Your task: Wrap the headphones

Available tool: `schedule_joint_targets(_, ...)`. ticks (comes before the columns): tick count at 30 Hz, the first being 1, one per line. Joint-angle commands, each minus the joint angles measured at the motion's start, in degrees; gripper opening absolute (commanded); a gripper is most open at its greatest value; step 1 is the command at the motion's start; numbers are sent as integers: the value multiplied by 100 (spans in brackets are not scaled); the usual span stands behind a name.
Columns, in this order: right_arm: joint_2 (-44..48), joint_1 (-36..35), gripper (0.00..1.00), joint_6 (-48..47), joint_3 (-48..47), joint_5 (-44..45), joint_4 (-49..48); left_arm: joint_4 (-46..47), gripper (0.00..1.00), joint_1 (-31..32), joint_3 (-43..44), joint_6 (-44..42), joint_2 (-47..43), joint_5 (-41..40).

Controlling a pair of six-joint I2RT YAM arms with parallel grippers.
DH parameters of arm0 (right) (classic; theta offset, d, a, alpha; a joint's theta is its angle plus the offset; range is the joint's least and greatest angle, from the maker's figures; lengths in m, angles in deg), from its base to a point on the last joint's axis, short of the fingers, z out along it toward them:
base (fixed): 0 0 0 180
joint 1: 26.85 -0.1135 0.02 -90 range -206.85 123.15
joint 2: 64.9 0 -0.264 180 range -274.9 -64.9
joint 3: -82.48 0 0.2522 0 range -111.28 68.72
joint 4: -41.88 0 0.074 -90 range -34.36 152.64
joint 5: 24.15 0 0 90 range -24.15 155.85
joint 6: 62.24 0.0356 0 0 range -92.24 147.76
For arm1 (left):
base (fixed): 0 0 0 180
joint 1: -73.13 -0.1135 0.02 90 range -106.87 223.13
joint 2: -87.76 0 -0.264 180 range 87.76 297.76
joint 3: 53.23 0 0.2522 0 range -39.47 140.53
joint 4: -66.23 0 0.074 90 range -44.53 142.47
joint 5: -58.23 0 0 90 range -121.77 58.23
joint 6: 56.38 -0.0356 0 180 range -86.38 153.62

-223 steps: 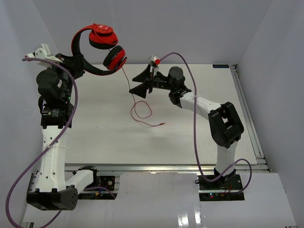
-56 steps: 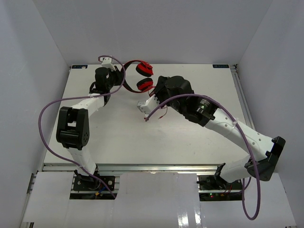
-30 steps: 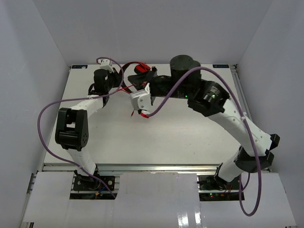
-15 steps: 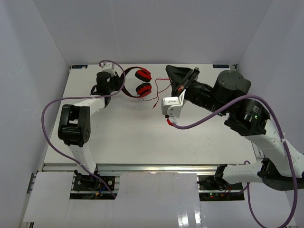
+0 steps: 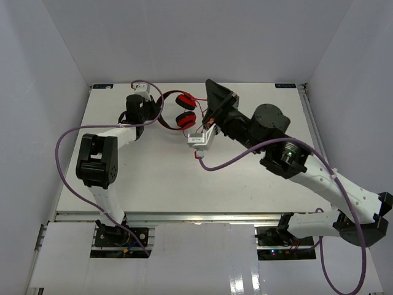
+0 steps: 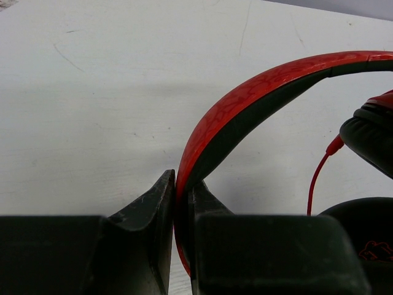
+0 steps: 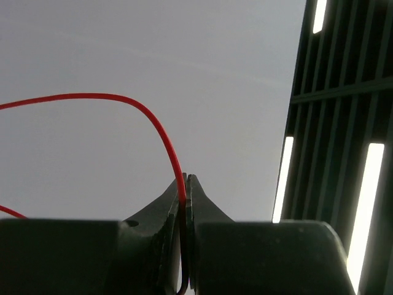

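Observation:
The headphones (image 5: 186, 119) lie at the back middle of the white table, with both red ear cups side by side. My left gripper (image 5: 152, 112) is shut on the red-and-black headband (image 6: 245, 92), low over the table; its jaws (image 6: 181, 184) pinch the band. A black ear pad (image 6: 371, 135) and the thin red cable (image 6: 316, 178) show at the right of that view. My right gripper (image 5: 212, 91) is raised just right of the ear cups and points sideways. Its jaws (image 7: 186, 179) are shut on the red cable (image 7: 123, 98), which arcs away to the left.
The white table (image 5: 153, 172) is boxed in by grey walls on three sides. Thick purple robot cables loop at the left (image 5: 64, 138) and across the right arm (image 5: 245, 153). A metal rail (image 5: 196, 216) runs along the near edge. The right wrist view shows ceiling lights (image 7: 285, 178).

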Motion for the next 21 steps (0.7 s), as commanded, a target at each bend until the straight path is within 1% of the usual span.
schedule_joint_targets(1, -607, -6, 8, -734, -373, -19, -1102, 223, 0, 270, -6, -160, -258, 237)
schedule_joint_targets(4, -1058, -32, 8, -309, -1274, -154, -623, 176, 0, 432, 14, -220, -280, 214)
schedule_joint_targets(5, -1170, -46, 8, -382, -1431, -182, -675, 155, 0, 488, 28, -262, -280, 241)
schedule_joint_targets(8, -1341, -47, 8, -482, -1606, -298, -760, 113, 0, 646, 100, -372, -212, 231)
schedule_joint_targets(12, -1672, -47, 8, -460, -2086, -352, -707, 117, 0, 801, 179, -398, -122, 297)
schedule_joint_targets(17, -1851, -47, 8, -176, -2465, -410, -567, 186, 0, 946, 383, -201, -23, 372)
schedule_joint_targets(21, -1896, -47, 8, -168, -2482, -401, -634, 235, 0, 1001, 646, 132, 101, 572)
